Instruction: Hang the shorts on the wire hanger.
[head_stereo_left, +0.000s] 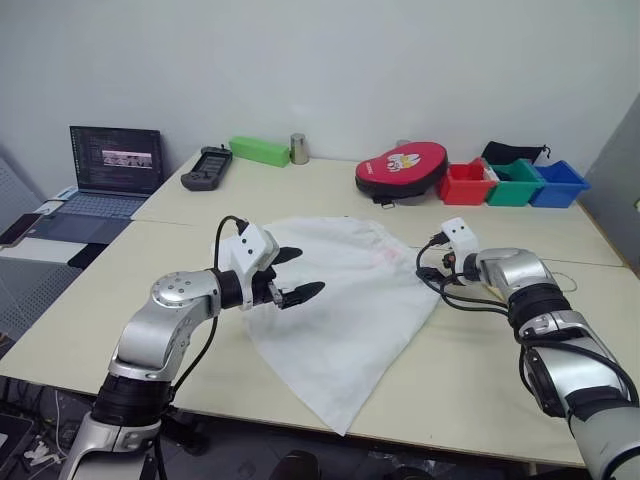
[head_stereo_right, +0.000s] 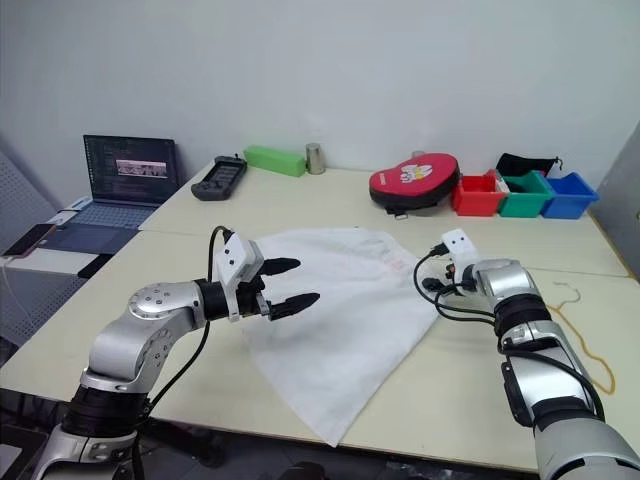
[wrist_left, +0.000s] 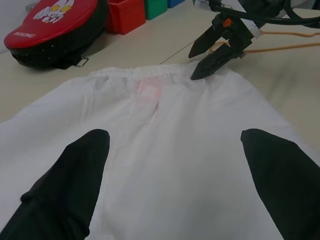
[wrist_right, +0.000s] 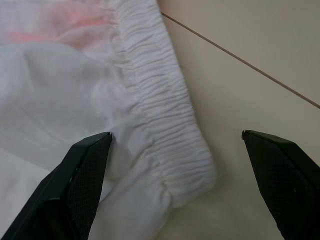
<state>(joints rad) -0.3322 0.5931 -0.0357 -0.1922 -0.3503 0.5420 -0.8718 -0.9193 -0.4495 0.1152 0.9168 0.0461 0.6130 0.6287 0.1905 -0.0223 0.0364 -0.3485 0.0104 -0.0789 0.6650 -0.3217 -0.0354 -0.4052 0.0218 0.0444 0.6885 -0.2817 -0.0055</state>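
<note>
Pale, smooth wooden table (head_stereo_left: 300, 195) tops stand pushed together in front of a plain white wall. Big white shorts (head_stereo_left: 340, 300) of thin, soft cloth lie flat in the middle of the table, with one corner hanging over the near edge. They have a faint pink patch near the top, and their waistband (wrist_right: 165, 135) is puffy and full of little wrinkles.

A thin yellow wire hanger (head_stereo_right: 585, 340) lies flat on the table to the right, well apart from the shorts.

The left hand (head_stereo_left: 295, 275) hovers over the left side of the shorts, its two black pointed fingers spread wide and holding nothing. The right hand (wrist_left: 212, 52) is at the waistband corner, also spread wide, with one finger over the cloth and one over the bare table.

At the back sit a round red padded pouch (head_stereo_left: 402, 170), three small plastic boxes in red (head_stereo_left: 466, 183), green (head_stereo_left: 514, 183) and blue (head_stereo_left: 558, 184), a long green block (head_stereo_left: 259, 151), a shiny metal cup (head_stereo_left: 299, 149) and an open laptop (head_stereo_left: 108, 172).
</note>
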